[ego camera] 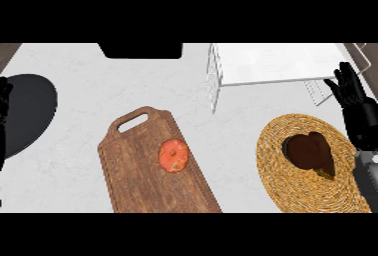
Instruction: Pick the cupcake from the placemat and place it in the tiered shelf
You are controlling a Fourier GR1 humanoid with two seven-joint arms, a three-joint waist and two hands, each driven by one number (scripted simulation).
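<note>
A dark brown cupcake (310, 152) sits on a round woven placemat (277, 165) at the lower right of the counter. The white tiered shelf (277, 62) stands at the back right, its top surface bare. My right hand (353, 97) is at the right edge, fingers straight and up, just right of the placemat and apart from the cupcake. My left hand (4, 107) shows only as a dark sliver at the left edge.
A wooden cutting board (148, 170) with a handle lies in the middle, with an orange-red tomato slice (173, 155) on it. A dark round plate (33, 107) sits at the far left. A black object (140, 50) is at the back edge.
</note>
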